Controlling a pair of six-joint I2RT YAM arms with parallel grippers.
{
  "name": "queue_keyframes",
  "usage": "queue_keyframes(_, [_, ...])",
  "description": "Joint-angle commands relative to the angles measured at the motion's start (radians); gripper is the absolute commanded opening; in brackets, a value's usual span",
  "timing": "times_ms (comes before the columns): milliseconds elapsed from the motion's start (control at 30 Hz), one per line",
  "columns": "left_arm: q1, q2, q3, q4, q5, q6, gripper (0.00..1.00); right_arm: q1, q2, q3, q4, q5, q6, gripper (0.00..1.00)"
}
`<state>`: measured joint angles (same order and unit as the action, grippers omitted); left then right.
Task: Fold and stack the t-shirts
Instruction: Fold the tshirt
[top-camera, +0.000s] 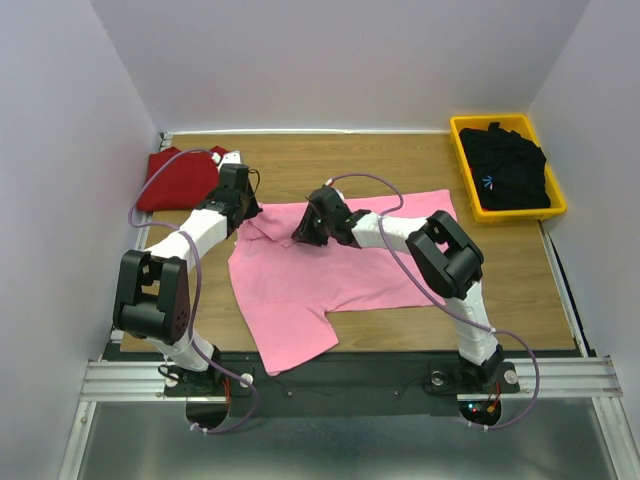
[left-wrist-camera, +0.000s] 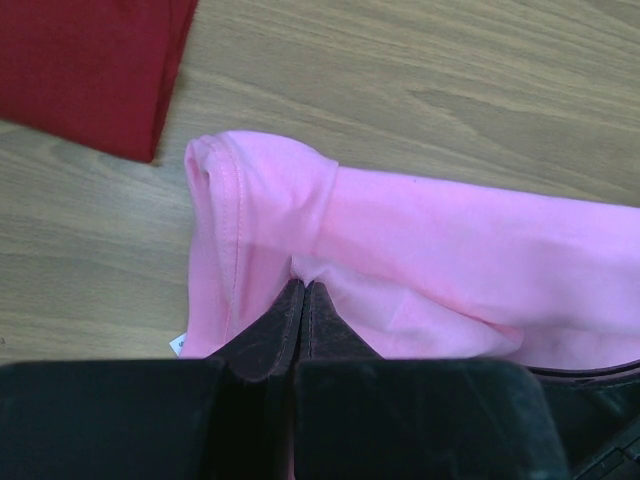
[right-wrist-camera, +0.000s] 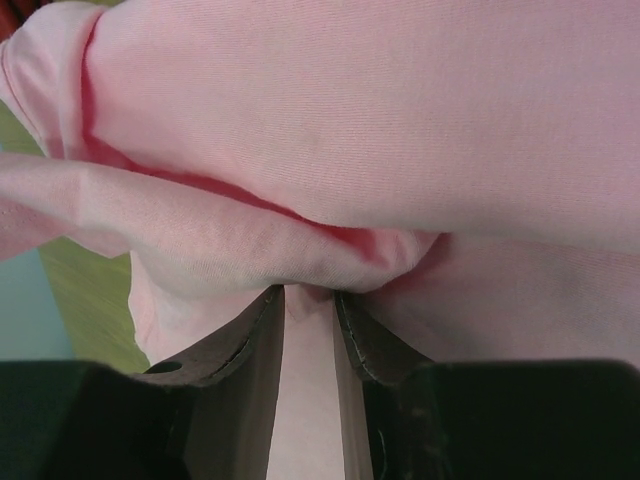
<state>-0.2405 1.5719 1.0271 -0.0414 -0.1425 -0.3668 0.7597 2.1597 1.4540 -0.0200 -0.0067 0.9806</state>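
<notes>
On the brown wooden table (top-camera: 380, 165), left gripper (left-wrist-camera: 303, 287) pinches a fold of the light pink cotton t-shirt (top-camera: 300, 290) and right gripper is closing on another.

There are one pink t-shirt (top-camera: 300, 290), one dark red t-shirt (top-camera: 180, 180), one black t-shirt (top-camera: 510, 165) and one yellow bin (top-camera: 463, 160).

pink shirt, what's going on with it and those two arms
Only the left arm is gripping the pink shirt, which lies partly spread out. The left claw is shut on fabric at its far-left corner. The right claw is closing on a fold near the top middle. A red shirt lies at the far left, and a black shirt sits in a yellow bin at the far right.
</notes>
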Motion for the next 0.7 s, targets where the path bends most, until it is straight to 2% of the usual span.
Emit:
queue_keyframes(0, [0.0, -0.003, -0.002, 0.032, 0.007, 0.011, 0.0, 0.012, 0.005, 0.031, -0.047, 0.033, -0.013, 0.32])
queue_keyframes(100, [0.0, -0.003, -0.002, 0.034, 0.014, 0.006, 0.0, 0.016, 0.02, 0.054, -0.047, 0.036, -0.025, 0.32])
queue_keyframes(533, [-0.003, 0.004, -0.002, 0.035, 0.018, 0.003, 0.0, 0.016, 0.043, 0.095, -0.055, 0.045, -0.065, 0.04])
queue_keyframes(667, [-0.003, 0.004, -0.002, 0.035, 0.017, 0.005, 0.0, 0.016, 0.008, 0.089, -0.058, 0.057, -0.089, 0.01])
